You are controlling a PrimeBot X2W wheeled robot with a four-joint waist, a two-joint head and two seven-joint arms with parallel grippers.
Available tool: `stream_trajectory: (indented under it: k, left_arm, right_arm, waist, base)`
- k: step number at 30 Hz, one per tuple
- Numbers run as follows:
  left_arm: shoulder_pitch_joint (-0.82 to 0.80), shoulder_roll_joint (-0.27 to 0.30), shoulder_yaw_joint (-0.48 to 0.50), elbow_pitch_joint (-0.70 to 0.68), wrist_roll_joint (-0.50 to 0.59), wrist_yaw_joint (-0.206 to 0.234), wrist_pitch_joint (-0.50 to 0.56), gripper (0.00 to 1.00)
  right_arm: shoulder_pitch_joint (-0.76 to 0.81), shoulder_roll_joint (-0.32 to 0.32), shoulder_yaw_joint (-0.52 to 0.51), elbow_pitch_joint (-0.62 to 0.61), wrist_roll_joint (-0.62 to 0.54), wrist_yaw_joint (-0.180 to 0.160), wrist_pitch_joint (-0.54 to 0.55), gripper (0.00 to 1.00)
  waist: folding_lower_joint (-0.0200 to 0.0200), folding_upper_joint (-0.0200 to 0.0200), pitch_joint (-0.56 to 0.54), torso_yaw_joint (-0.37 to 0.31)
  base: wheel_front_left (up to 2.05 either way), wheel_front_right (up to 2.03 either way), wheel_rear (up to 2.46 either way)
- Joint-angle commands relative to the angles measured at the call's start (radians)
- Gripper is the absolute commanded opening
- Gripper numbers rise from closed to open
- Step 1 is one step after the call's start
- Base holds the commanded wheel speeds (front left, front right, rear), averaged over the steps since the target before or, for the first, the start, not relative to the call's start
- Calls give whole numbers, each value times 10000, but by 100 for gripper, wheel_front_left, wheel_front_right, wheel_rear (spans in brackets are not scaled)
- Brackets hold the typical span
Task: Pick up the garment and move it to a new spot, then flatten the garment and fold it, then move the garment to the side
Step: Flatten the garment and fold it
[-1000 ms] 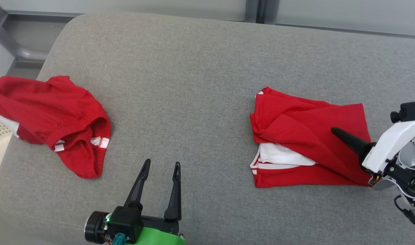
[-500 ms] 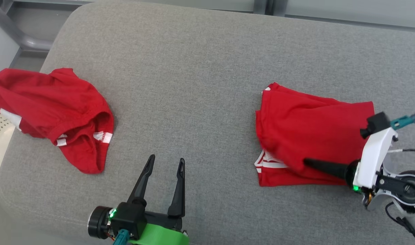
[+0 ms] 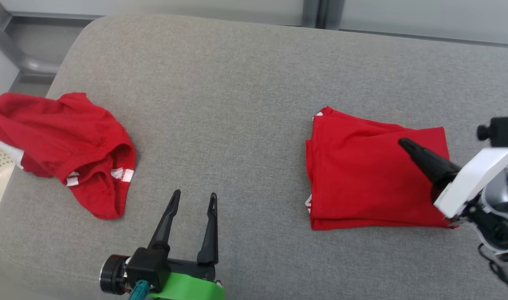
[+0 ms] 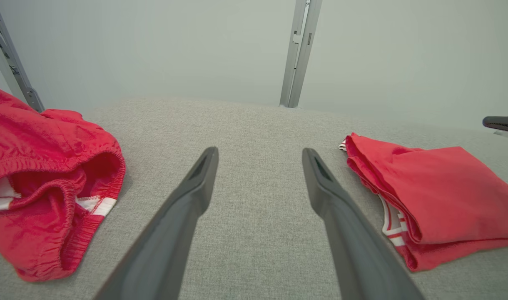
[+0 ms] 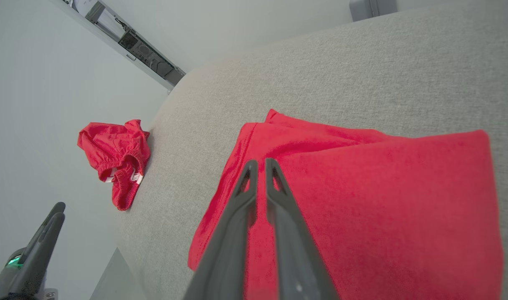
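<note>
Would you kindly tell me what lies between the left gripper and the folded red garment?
That stretch is bare grey cushion; the head view shows it between the left gripper and the folded garment.

Grey cushion (image 3: 237, 75) holds folded garment (image 3: 362, 179) and crumpled red cloth (image 3: 70, 141)

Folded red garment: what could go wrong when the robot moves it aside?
1. The shut right gripper points at the top layer of the folded garment; dragging could open the fold.
2. A white-striped edge sticks out at its near-left corner, so the layers may slide apart when pushed.
</note>
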Motion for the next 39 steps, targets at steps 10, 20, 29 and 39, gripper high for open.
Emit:
stream_trajectory:
  k: [10, 20, 29, 39]
  left_arm:
    - [581, 14, 1139, -54, -100, -184, -28, 100]
    - [1037, 12, 1793, -114, 154, -307, -28, 100]
    - [1436, 14, 2083, -188, 651, -98, -28, 100]
    - [1713, 14, 2265, 25, 1119, -134, -28, 100]
  right_arm:
    - [-51, 872, 1509, 2005, -2845, 6, -4442, 100]
    - [610, 2581, 217, 2750, -6045, 4, -5511, 100]
    - [2179, 3945, -1274, 1436, -9058, 4, -5518, 100]
    - [3380, 4429, -1512, 766, -9784, 4, -5519, 100]
  waist:
    - [0, 0, -886, -1536]
    - [0, 0, -1531, -2788]
    - [0, 0, -2072, -3087]
    - [0, 0, -2302, -2990]
  base:
    - [0, 0, 0]
    - [0, 0, 0]
    - [0, 0, 0]
    - [0, 0, 0]
